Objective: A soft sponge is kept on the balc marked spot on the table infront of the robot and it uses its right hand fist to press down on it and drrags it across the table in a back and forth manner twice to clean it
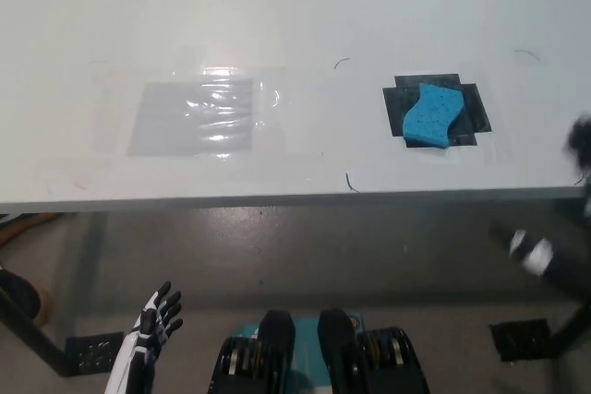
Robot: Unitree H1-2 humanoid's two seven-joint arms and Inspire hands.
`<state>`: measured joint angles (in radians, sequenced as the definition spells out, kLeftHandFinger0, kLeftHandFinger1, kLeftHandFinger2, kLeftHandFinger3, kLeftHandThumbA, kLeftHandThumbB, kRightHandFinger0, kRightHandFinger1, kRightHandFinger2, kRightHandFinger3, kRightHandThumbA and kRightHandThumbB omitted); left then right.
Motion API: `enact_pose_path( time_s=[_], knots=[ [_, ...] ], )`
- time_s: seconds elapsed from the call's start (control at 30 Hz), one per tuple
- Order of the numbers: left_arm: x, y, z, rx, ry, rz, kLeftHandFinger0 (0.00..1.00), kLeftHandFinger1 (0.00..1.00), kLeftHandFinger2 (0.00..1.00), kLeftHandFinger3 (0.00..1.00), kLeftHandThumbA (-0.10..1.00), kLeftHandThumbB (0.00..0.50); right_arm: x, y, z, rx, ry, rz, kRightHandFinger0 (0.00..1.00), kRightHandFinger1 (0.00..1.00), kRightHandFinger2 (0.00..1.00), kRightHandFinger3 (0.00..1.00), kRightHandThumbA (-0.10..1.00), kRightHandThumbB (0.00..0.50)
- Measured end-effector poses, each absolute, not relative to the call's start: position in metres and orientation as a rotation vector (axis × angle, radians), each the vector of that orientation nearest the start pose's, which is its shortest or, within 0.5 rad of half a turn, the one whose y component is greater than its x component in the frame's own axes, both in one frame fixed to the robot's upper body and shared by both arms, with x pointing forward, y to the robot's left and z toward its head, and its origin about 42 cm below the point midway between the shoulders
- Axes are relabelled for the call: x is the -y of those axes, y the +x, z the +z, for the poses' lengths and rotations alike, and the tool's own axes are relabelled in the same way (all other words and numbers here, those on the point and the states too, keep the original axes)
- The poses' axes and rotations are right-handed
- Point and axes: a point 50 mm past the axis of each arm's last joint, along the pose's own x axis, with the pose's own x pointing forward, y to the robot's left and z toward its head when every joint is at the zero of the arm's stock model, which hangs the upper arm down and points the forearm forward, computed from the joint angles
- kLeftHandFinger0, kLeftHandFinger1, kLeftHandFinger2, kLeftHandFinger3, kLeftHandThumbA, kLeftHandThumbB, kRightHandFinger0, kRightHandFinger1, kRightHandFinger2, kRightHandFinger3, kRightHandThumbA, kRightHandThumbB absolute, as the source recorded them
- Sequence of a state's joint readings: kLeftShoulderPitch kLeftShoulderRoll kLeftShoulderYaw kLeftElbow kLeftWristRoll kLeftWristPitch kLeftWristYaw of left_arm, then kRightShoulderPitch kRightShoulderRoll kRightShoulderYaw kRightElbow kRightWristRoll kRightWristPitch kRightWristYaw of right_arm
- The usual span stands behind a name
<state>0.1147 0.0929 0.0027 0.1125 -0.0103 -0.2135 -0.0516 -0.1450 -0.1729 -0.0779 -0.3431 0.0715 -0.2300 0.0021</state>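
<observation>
You've got the blue sponge (431,117) on its black mark (477,108), far right of the table (295,25) (untouched). Left hand (159,316) hangs open and empty; right hand (580,140) blurry, but open.

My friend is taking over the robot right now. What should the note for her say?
Left hand: open, holding nothing, resting low at the lower left, below the table's edge.
Right hand: only a blurred bit shows at the right edge; it is open.
Sponge: blue, lying on the black mark on the table, untouched.
Done: nothing yet.
Left: press the right fist on the sponge and drag it back and forth twice.
</observation>
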Motion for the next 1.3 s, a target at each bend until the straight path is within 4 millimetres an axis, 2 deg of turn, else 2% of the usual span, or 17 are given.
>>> enact_pose_path(
  time_s=[0.03,0.07,0.1,0.13,0.17,0.23,0.47,0.67,0.77,0.8,0.87,0.97,1.07,1.1,1.13,1.17,1.3],
  knots=[
    [-0.248,0.239,0.051,-0.013,0.084,-0.027,1.00,1.00,1.00,1.00,1.00,0.076,0.261,0.301,0.264,0.759,-0.110,0.010,1.00,0.98,0.94,0.99,1.00,0.241],
    [-0.248,0.239,0.051,-0.013,0.084,-0.027,1.00,1.00,1.00,1.00,1.00,0.075,0.263,0.312,0.284,0.814,-0.109,0.015,1.00,0.87,0.82,0.86,1.00,0.217],
    [-0.248,0.238,0.051,-0.014,0.084,-0.027,1.00,1.00,1.00,1.00,1.00,0.068,0.263,0.320,0.298,0.847,-0.107,0.018,0.81,0.60,0.54,0.61,1.00,0.197],
    [-0.248,0.238,0.051,-0.014,0.084,-0.028,1.00,1.00,1.00,1.00,1.00,0.073,0.263,0.327,0.311,0.876,-0.103,0.020,0.50,0.30,0.25,0.37,1.00,0.217],
    [-0.248,0.238,0.051,-0.014,0.084,-0.028,1.00,1.00,1.00,1.00,1.00,0.079,0.262,0.335,0.324,0.901,-0.097,0.023,0.07,0.04,0.04,0.10,1.00,0.180],
    [-0.248,0.238,0.051,-0.016,0.084,-0.028,1.00,1.00,1.00,1.00,1.00,0.080,0.259,0.354,0.352,0.945,-0.076,0.030,0.00,0.00,0.00,0.00,1.00,0.125],
    [-0.249,0.238,0.049,-0.020,0.084,-0.028,1.00,1.00,1.00,1.00,1.00,0.069,0.242,0.426,0.420,0.936,-0.001,0.050,0.00,0.00,0.00,0.00,1.00,0.111],
    [-0.249,0.238,0.048,-0.026,0.085,-0.028,1.00,1.00,1.00,1.00,1.00,0.075,0.227,0.488,0.439,0.795,0.037,0.053,0.00,0.00,0.00,0.00,1.00,0.111],
    [-0.249,0.237,0.047,-0.028,0.085,-0.028,1.00,1.00,1.00,1.00,1.00,0.069,0.222,0.515,0.429,0.689,0.049,0.046,0.00,0.00,0.00,0.00,1.00,0.114],
    [-0.249,0.237,0.047,-0.029,0.086,-0.028,1.00,1.00,1.00,1.00,1.00,0.069,0.219,0.525,0.423,0.641,0.055,0.043,0.00,0.00,0.04,0.00,1.00,0.089],
    [-0.249,0.237,0.047,-0.028,0.086,-0.029,1.00,1.00,1.00,1.00,1.00,0.084,0.217,0.538,0.411,0.569,0.059,0.035,0.00,0.00,0.15,0.06,1.00,0.103],
    [-0.248,0.237,0.047,-0.028,0.088,-0.030,1.00,1.00,1.00,1.00,1.00,0.101,0.212,0.559,0.378,0.417,0.069,0.017,0.00,0.00,0.23,0.15,1.00,0.121],
    [-0.248,0.237,0.047,-0.026,0.091,-0.031,1.00,1.00,1.00,1.00,1.00,0.109,0.209,0.571,0.344,0.284,0.073,-0.005,0.00,0.00,0.14,0.01,1.00,0.100],
    [-0.248,0.237,0.047,-0.022,0.094,-0.032,1.00,1.00,1.00,1.00,1.00,0.113,0.207,0.574,0.326,0.215,0.073,-0.016,0.00,0.00,0.05,0.00,1.00,0.020],
    [-0.248,0.237,0.048,-0.019,0.097,-0.033,1.00,1.00,1.00,1.00,1.00,0.113,0.205,0.576,0.311,0.161,0.073,-0.026,0.00,0.00,0.08,0.00,1.00,0.112],
    [-0.248,0.237,0.048,-0.017,0.099,-0.034,1.00,1.00,1.00,1.00,1.00,0.113,0.204,0.577,0.304,0.136,0.072,-0.032,0.00,0.00,0.10,0.00,1.00,0.120],
    [-0.247,0.237,0.049,0.009,0.123,-0.050,1.00,1.00,1.00,1.00,1.00,0.103,0.196,0.573,0.246,-0.046,0.056,-0.086,0.00,0.00,0.18,0.08,1.00,0.047]
  ],
)
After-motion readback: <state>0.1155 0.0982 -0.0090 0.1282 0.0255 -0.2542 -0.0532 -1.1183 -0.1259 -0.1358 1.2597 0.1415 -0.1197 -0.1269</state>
